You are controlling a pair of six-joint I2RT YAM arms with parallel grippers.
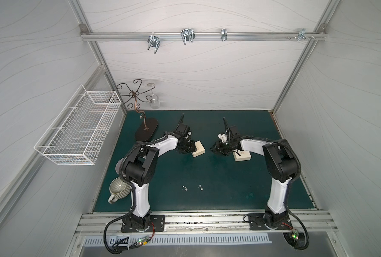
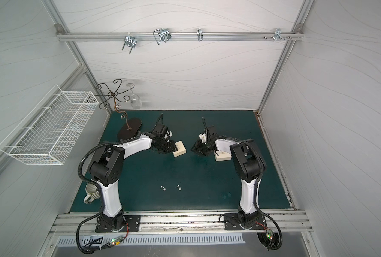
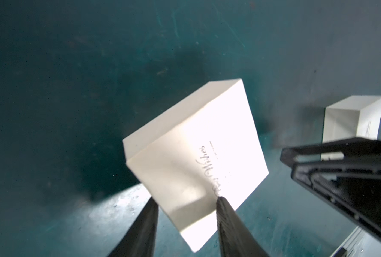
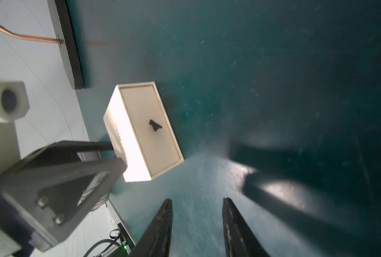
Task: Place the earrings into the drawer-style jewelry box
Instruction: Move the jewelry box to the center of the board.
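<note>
On scuffed teal mat point(image 1: 207, 178), left hand point(image 3: 187, 200) straddles white rectangular box point(image 3: 196, 138), grip unclear; right hand point(image 4: 197, 200) open.

two robot arms are counted: left arm point(image 1: 140, 169), right arm point(image 1: 278, 162). two cream boxes are seen: left box point(image 1: 199, 149), right box point(image 1: 243, 156). two tiny earrings are made out: left earring point(image 1: 185, 188), right earring point(image 1: 200, 187). one wire basket point(image 1: 78, 133), one mug point(image 1: 116, 189), one scrolled stand point(image 1: 146, 131), one hanging glass point(image 1: 155, 103) and four rail hooks point(image 1: 187, 35) are also counted.
</note>
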